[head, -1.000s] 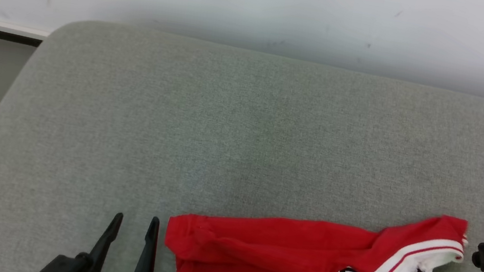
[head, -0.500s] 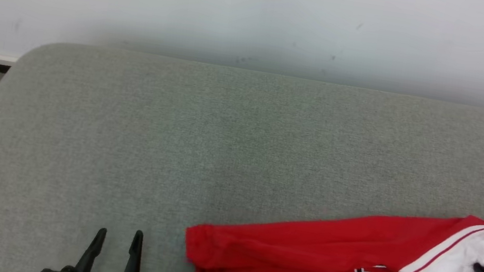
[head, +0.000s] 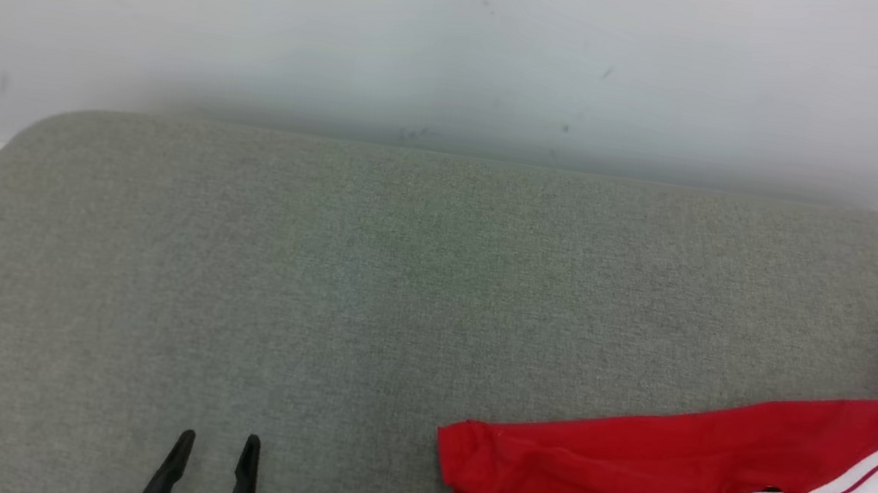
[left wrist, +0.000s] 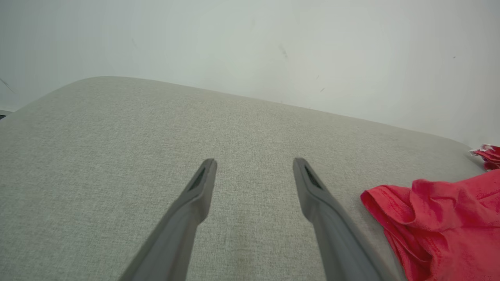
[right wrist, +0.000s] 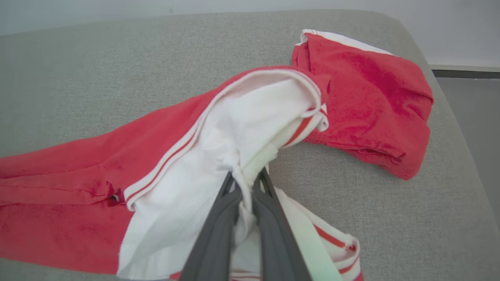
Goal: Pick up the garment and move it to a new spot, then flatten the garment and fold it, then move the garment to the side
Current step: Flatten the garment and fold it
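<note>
One garment (right wrist: pixel 363 89) clamped in right gripper (right wrist: pixel 247 177), right of spread left gripper (left wrist: pixel 254 162)

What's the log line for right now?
right gripper: shut on garment | left gripper: open, empty | surface: grey cushion

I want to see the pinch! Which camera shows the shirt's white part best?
Right wrist view: the right gripper pinches the white part there. Head view catches a bit; left wrist view, red cloth.
</note>
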{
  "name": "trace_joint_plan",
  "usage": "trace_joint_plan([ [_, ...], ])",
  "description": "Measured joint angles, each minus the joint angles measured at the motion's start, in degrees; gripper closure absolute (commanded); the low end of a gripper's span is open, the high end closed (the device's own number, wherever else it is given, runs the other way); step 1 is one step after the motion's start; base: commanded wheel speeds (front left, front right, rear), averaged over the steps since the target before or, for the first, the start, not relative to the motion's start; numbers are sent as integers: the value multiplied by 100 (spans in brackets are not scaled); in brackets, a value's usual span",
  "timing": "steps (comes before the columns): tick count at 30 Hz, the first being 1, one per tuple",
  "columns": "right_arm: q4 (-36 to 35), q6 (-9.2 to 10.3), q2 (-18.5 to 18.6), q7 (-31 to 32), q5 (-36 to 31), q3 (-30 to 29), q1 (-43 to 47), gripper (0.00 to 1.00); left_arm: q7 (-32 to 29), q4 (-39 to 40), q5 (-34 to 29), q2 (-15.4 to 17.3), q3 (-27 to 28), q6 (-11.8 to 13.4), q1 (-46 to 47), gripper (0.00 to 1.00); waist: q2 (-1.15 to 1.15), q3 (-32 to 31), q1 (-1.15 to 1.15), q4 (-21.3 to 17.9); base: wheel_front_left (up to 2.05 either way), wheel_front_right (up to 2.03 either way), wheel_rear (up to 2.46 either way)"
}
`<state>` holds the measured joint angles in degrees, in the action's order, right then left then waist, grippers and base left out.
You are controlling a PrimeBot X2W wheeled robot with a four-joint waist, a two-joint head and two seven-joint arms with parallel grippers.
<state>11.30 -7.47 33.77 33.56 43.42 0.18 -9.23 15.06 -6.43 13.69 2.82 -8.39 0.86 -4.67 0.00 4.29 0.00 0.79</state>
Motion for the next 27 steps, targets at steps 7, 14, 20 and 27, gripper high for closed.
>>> trace_joint_plan([
  [7, -1070, 0, -617, 694, -197, 185, 382, 100, 0, -14, 148, 0, -121, 85, -77, 0, 0, -164, 0, 85, 0, 0, 0],
  [14, -1435, 0, -1761, 1051, -632, 689, 488, 100, 0, -80, 246, 0, -281, 154, -96, 0, 0, -206, 0, 166, 0, 0, 0],
  [20, -862, 0, -2587, 927, -1156, 894, 260, 100, 0, -192, 297, -1, -398, 168, -91, 0, 0, -210, 0, 287, 0, 0, 0],
  [27, -424, 0, -2881, 739, -1404, 1035, 67, 13, 0, -278, 342, 0, -392, 169, -87, 0, 0, -217, 0, 473, 0, 0, 0],
])
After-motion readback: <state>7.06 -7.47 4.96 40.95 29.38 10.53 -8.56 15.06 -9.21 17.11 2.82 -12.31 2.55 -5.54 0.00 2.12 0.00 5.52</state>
